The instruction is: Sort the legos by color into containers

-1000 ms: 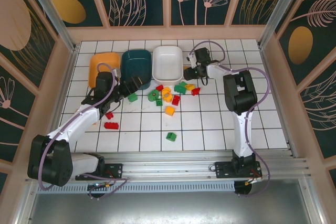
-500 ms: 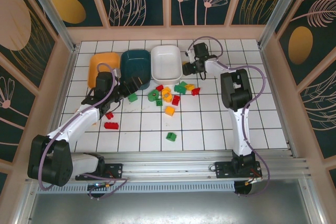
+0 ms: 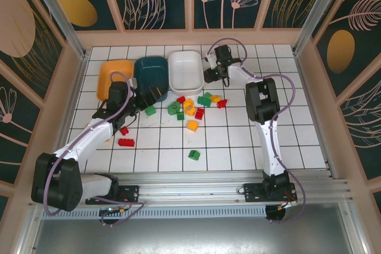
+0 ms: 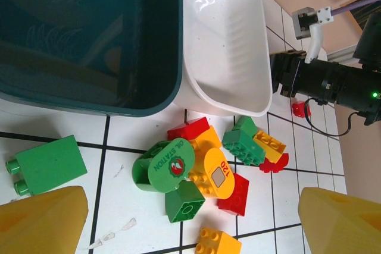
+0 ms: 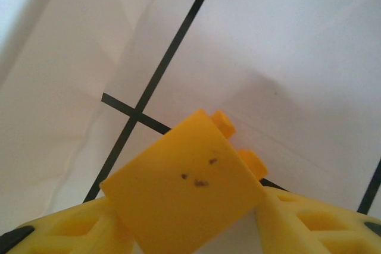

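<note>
Right claw: clamped on a yellow brick, one finger pressed to each side. The brick is tilted. In the wrist view its studs point to the upper right, and its long axis runs from lower left to upper right. White tiled table lies beneath it. In the top view this claw sits just beside the right rim of the white tray, outside it.

Left claw: spread wide, gripping nothing. It hangs over the tiles near the front edge of the teal tray.

Trays: orange tray, teal and white sit side by side in a row at the far end. Each has its long axis running away from the arms.

Loose bricks: a mixed pile of red, green and yellow lies just in front of the white tray. A green brick lies apart on its left, studs pointing left in the left wrist view. Two red bricks lie by the left arm. A single green one lies nearer the bases.
</note>
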`<state>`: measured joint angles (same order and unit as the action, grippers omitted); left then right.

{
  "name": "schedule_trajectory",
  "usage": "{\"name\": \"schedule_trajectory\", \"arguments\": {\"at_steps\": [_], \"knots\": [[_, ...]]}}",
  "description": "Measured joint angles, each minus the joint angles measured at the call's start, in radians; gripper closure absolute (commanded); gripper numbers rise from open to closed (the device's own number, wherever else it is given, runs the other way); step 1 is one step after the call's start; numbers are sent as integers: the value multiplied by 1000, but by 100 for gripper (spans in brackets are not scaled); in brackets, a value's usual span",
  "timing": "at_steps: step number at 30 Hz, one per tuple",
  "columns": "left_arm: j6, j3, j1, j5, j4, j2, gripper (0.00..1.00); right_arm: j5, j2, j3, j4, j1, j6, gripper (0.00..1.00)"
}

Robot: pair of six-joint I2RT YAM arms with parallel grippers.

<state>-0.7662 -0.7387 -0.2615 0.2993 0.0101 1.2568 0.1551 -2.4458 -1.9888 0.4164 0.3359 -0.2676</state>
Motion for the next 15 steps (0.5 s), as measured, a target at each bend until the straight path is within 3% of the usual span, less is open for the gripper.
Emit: {"name": "schedule_trajectory", "arguments": {"at_steps": [15], "knots": [[5, -8, 0, -12, -8, 0, 8, -5, -32, -60, 36, 6, -45, 71]]}}
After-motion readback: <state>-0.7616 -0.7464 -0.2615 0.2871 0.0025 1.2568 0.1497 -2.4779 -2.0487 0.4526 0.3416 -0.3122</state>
